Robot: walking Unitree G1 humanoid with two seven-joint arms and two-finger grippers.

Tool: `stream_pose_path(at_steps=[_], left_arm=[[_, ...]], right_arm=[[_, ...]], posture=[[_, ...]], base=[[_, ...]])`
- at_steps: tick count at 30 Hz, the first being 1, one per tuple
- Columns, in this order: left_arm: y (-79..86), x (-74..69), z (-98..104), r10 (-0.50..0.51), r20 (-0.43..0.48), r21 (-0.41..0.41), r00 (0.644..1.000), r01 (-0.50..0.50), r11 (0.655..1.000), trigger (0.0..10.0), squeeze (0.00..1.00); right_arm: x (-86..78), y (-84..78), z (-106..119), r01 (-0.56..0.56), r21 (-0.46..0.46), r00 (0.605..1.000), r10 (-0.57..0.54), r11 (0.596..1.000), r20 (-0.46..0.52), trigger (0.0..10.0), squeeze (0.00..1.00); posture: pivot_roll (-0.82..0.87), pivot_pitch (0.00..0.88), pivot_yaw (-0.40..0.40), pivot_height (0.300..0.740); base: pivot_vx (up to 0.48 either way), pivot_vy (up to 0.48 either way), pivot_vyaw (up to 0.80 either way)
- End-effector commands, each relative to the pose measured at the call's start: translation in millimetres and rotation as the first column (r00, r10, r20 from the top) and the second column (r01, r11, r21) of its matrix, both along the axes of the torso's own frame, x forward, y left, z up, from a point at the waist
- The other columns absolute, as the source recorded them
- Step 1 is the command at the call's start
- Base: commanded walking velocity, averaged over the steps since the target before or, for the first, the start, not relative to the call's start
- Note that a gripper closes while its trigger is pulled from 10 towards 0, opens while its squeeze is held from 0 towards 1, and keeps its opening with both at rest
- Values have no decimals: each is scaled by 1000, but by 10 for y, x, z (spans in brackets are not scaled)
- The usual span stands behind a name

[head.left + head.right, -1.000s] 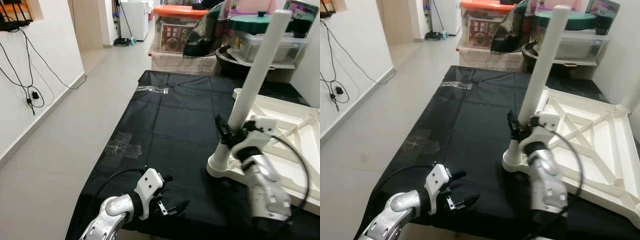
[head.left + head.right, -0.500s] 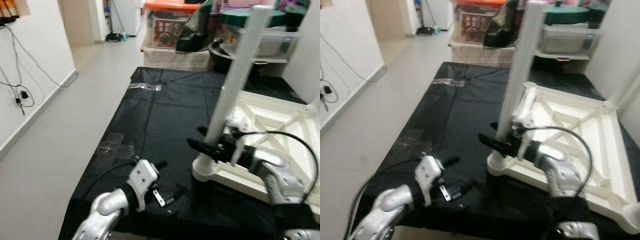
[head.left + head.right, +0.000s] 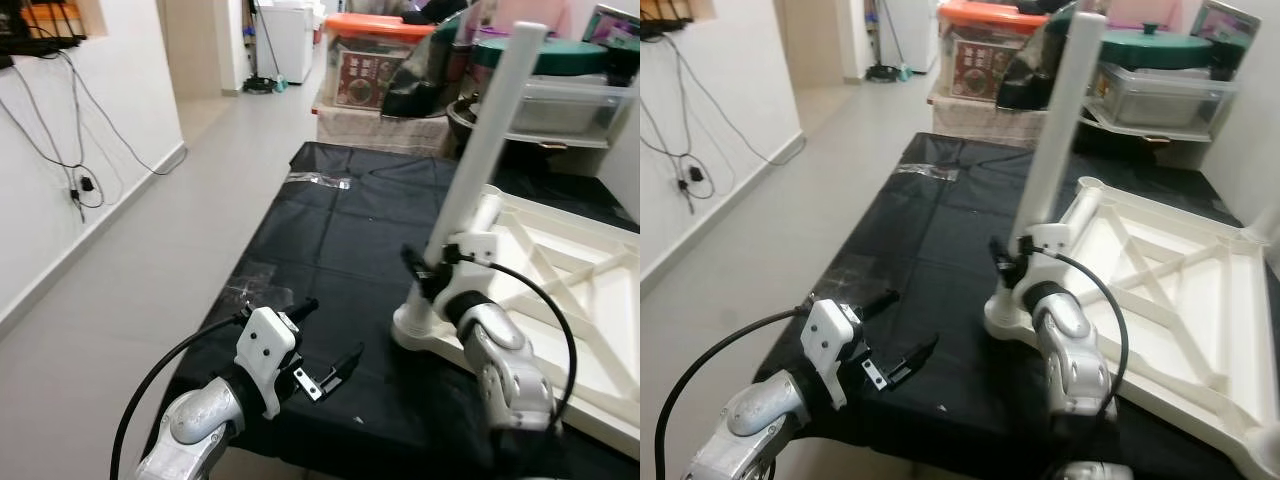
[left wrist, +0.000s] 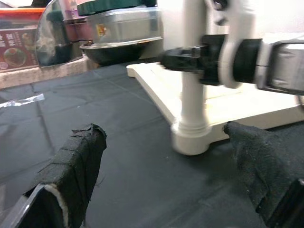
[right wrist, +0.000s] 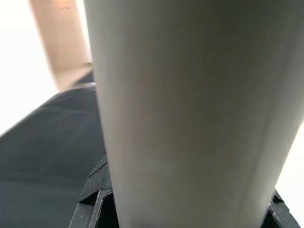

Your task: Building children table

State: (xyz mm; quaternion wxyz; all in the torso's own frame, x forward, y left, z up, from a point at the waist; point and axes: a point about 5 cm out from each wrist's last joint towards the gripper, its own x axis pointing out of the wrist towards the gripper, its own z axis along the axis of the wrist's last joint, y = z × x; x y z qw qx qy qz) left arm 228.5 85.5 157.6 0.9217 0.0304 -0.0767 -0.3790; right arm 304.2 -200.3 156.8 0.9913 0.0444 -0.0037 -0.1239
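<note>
Nearest to us, our left arm reaches forward from the lower left, bent at the elbow, a black cable looping off it. Its left gripper (image 3: 325, 345) hovers just above the black cloth (image 3: 330, 240) near the cloth's front edge, its two black fingers spread wide apart and holding nothing. In the left wrist view both cloth-wrapped fingers (image 4: 78, 159) frame the base of the leg ahead, apart from it.

A little farther in, our right arm comes up from the lower right and bends inward, its own cable arching over the forearm. The right gripper (image 3: 428, 282) sits against the lower part of the nearer white table leg (image 3: 478, 165), just above the socket. The right wrist view looks straight at the leg (image 5: 190, 109) from very close, with a black finger edge at each side of it, so the gripper is around the leg.

We count two legs standing, one tilted slightly, seated in the near left corner socket, and one at the far right corner of one upturned white tabletop (image 3: 570, 270), which lies ribbed side up on the cloth. The first leg is near the left gripper, ahead and to its right.

Beyond the cloth stand storage boxes, one with an orange lid (image 3: 375, 22), and a green pot lid (image 3: 545, 45). Cables (image 3: 75, 150) hang on the left wall.
</note>
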Motion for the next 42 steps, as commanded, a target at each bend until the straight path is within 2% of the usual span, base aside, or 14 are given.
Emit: stream_pose_path(at_steps=[1,3,4,6,7,8,11,12,22,25,27,37,38,42], left_arm=[[-5,-6,-42,-8,-34,7,999,8,1000,10000,0],[-26,-54,-45,-20,-61,11,998,21,1000,10000,0],[-36,-73,-45,-25,-67,14,997,26,1000,10000,0],[-43,-83,-46,-28,-69,15,997,29,999,10000,0],[-43,-83,-46,-28,-69,15,997,29,999,10000,0],[-49,-91,-54,-35,-72,18,997,37,999,10000,0],[-57,-98,-59,-43,-78,16,996,44,999,10000,0],[-74,-112,-67,-57,-85,16,995,58,998,10000,0],[-129,-144,-84,-98,-104,9,990,100,995,10000,0],[-148,-153,-85,-111,-119,6,987,112,994,10000,0],[-150,-155,-83,-112,-120,7,986,114,993,10000,0],[-150,-152,-78,-116,-122,8,986,118,993,10000,0],[-151,-153,-77,-116,-121,9,986,118,993,10000,0],[-151,-155,-76,-116,-122,10,986,119,993,10000,0]], right_arm=[[-213,-291,-125,283,3,956,-281,959,-83,0,0],[-353,-42,-184,393,107,918,-383,913,-102,392,0],[-303,79,-174,351,140,936,-342,926,-83,8353,0],[-261,148,-163,315,153,949,-309,937,-65,10000,0],[-261,148,-163,315,153,949,-309,937,-65,10000,0],[-181,226,-118,209,165,978,-211,964,-5,10000,1000],[-123,257,-51,136,134,987,-146,982,64,10000,1000],[-35,245,7,-14,116,989,-3,993,148,10000,0],[-19,141,78,-610,25,787,602,792,137,10000,0],[-236,144,152,-925,23,379,926,379,-4,10000,0],[-200,162,194,-952,12,304,952,304,-19,10000,0],[110,372,224,-985,-48,168,983,165,-68,10000,0],[123,412,197,-987,-45,156,986,154,-63,0,0],[149,489,147,-976,-57,213,976,211,-33,0,0]], posture=[[197,0,-55,740],[202,0,-56,740],[201,0,-57,740],[201,0,-57,740],[201,0,-57,740],[204,0,-57,740],[205,0,-59,740],[204,0,-62,740],[205,0,-57,740],[211,0,-62,740],[211,0,-62,740],[233,0,-69,740],[242,0,-75,740],[242,0,-75,740]], base=[[0,0,0],[0,0,0],[0,0,0],[0,0,0],[0,0,0],[0,0,0],[0,0,0],[0,0,0],[0,0,0],[0,0,0],[0,0,0],[0,0,0],[0,0,0],[0,0,0]])
